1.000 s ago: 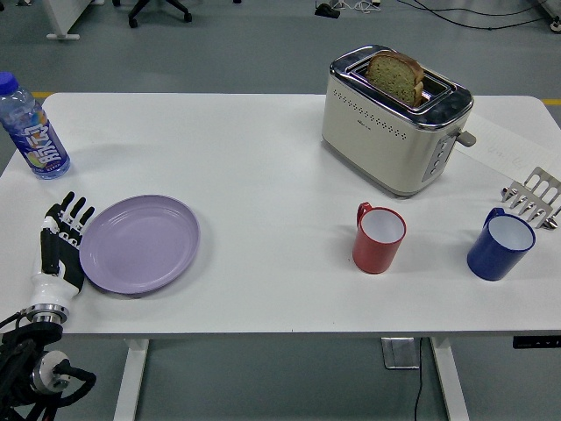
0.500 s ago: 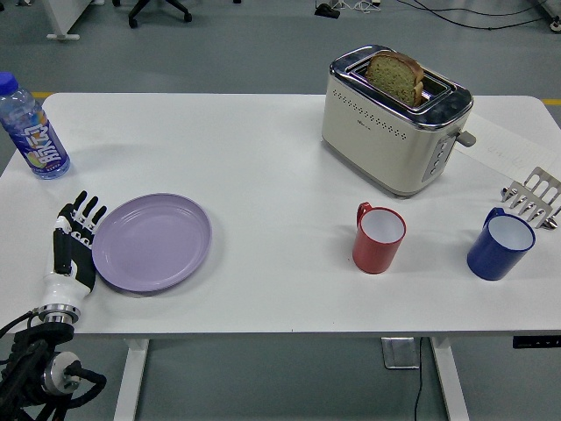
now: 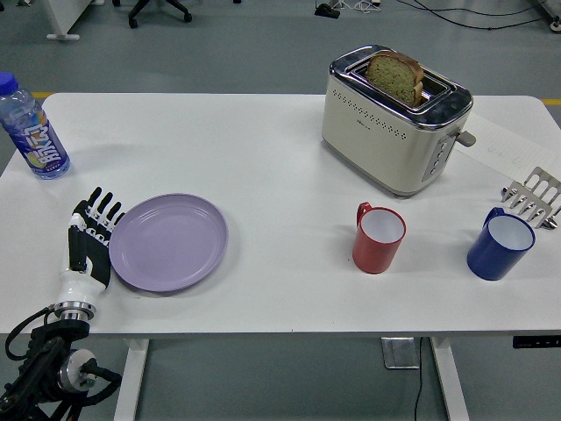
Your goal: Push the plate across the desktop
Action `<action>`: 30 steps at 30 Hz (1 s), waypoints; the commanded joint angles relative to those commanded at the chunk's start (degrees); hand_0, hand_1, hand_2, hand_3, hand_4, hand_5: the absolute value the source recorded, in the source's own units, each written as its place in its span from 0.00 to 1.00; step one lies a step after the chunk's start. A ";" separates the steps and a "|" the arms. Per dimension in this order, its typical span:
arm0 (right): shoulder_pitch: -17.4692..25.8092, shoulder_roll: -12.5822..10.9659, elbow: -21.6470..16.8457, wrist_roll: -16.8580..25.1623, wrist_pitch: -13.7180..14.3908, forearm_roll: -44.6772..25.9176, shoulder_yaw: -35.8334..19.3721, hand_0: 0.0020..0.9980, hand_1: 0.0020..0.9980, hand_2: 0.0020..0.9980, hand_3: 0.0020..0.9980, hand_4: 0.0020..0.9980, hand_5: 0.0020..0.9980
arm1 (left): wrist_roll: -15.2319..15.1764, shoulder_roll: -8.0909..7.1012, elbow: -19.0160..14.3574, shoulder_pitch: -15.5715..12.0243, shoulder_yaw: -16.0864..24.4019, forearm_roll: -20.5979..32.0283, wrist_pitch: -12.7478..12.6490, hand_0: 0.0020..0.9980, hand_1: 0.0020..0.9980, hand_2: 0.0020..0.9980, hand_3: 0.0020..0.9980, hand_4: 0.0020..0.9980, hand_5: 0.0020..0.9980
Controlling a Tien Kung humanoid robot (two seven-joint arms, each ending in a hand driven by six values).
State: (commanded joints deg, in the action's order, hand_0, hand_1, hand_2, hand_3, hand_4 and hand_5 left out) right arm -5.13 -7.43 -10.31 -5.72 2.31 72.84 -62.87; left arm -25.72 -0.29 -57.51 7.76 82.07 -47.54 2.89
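- The round lilac plate point(image 3: 168, 242) lies flat on the left part of the white desk point(image 3: 272, 167); I judge the push under way, with most of the desk's width to the right left to cross.
- The black-and-white left hand point(image 3: 89, 241) stands edge-on, fingers straight and spread apart, gripping nothing, pressed against the plate's left rim.
- The red mug point(image 3: 379, 237) stands well right of the plate.

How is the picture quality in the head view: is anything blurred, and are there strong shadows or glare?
Head view: sharp throughout; the left hand and purple plate show no motion blur. Lighting is even and soft, with only faint shadows under the red mug and blue mug. Bright reflections show on the toaster chrome top.
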 joint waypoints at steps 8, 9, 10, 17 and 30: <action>-0.17 -0.12 0.00 0.05 -0.03 0.06 0.08 0.63 0.56 0.66 0.61 0.16 0.32 | -0.21 0.29 0.31 0.66 -2.30 0.58 -0.12 0.89 0.91 0.95 0.93 0.50 1.00; -0.17 -0.14 0.00 0.06 -0.03 0.05 0.10 0.63 0.56 0.66 0.61 0.16 0.32 | -0.25 0.29 0.35 0.73 -2.72 0.68 -0.14 0.89 0.91 0.95 0.93 0.50 1.00; -0.17 -0.14 0.00 0.06 -0.03 0.05 0.11 0.63 0.56 0.66 0.61 0.16 0.32 | -0.27 0.29 0.36 0.75 -2.85 0.71 -0.15 0.89 0.91 0.95 0.93 0.50 1.00; -0.23 -0.19 0.00 0.08 -0.06 0.15 0.12 0.63 0.56 0.66 0.61 0.16 0.32 | -0.72 0.29 0.47 1.48 -4.71 1.17 -0.49 0.89 0.91 0.95 0.93 0.50 1.00; -0.47 -0.23 0.00 0.07 -0.15 0.22 0.31 0.63 0.56 0.66 0.61 0.16 0.32 | -1.37 0.29 0.08 1.85 -8.44 2.19 -1.07 0.89 0.91 0.95 0.93 0.49 1.00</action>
State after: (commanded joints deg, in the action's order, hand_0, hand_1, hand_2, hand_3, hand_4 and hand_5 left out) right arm -5.60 -7.66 -10.31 -5.65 2.17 73.06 -62.55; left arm -27.09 0.00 -57.43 9.61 73.63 -45.35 1.82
